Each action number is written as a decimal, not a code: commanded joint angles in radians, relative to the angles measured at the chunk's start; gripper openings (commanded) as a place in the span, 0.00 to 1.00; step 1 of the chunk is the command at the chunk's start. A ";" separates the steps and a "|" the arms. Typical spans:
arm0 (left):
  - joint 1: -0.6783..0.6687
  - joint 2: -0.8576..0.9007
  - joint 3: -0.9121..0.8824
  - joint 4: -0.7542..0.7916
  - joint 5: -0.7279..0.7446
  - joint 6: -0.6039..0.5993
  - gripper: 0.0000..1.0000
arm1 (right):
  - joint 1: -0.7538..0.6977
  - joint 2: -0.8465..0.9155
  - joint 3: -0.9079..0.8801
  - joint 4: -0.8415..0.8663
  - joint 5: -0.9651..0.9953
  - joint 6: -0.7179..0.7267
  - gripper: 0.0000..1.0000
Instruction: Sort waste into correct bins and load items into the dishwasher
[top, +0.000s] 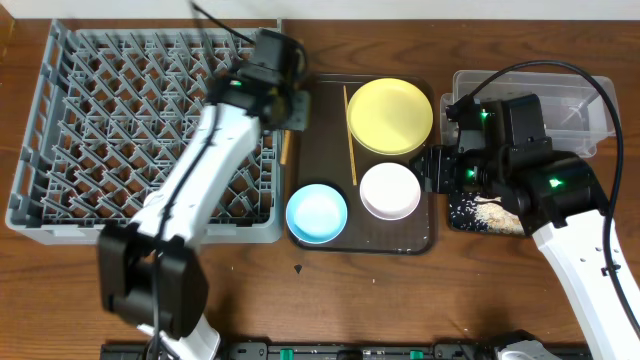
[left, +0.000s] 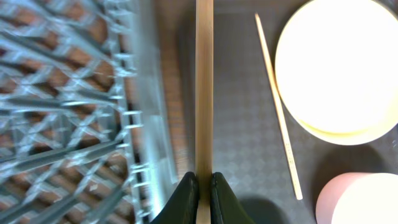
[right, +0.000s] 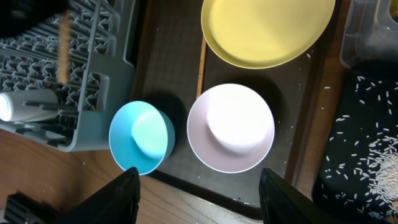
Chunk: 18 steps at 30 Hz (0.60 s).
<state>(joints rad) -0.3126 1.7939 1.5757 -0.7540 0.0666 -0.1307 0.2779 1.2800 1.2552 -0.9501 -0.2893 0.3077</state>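
**Overhead and wrist views, one moment.** The left tool (left: 204, 193) is closed to a narrow gap on the first chopstick (left: 204, 74). Its two dark fingers (left: 184, 200) press the stick from either side at the stick's near end in the wrist view. From there the stick runs straight away from the tool, along the strip between the right wall of the dish rack (top: 110, 120) and the left edge of the serving tray (top: 320, 120). Whether the stick touches either cannot be told.

The second chopstick (top: 350, 135) lies loose on the serving tray, just left of the yellow plate (top: 390, 115) and roughly parallel to the held one. The plate sits at the far right of the tray. The white bowl (top: 390, 190) stands near-right on the tray and the light blue bowl (top: 317, 213) near-left, close together.

The right tool (right: 199, 177) is spread wide and holds nothing. In its wrist view the white bowl lies between and beyond its fingers (right: 124, 196), without contact. In the overhead view this tool sits at the right edge of the serving tray.

To the right, on the table (top: 400, 300), are the clear tub (top: 570, 115), far, and the black tray (top: 470, 222), near. Rice crumbs (right: 385, 177) are strewn on the black tray. A blurred small white cup (right: 25, 104) lies among the rack's pegs.
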 joint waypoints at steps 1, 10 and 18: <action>0.056 0.002 0.002 -0.044 -0.055 0.000 0.08 | -0.002 -0.005 0.009 -0.002 -0.007 0.010 0.59; 0.100 0.090 -0.041 -0.042 -0.057 0.034 0.08 | -0.002 -0.005 0.009 -0.001 -0.007 0.010 0.59; 0.100 0.157 -0.039 -0.050 -0.055 0.033 0.16 | -0.002 -0.005 0.009 -0.002 -0.008 0.010 0.59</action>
<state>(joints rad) -0.2131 1.9560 1.5398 -0.8005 0.0200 -0.1028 0.2779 1.2800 1.2552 -0.9501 -0.2893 0.3077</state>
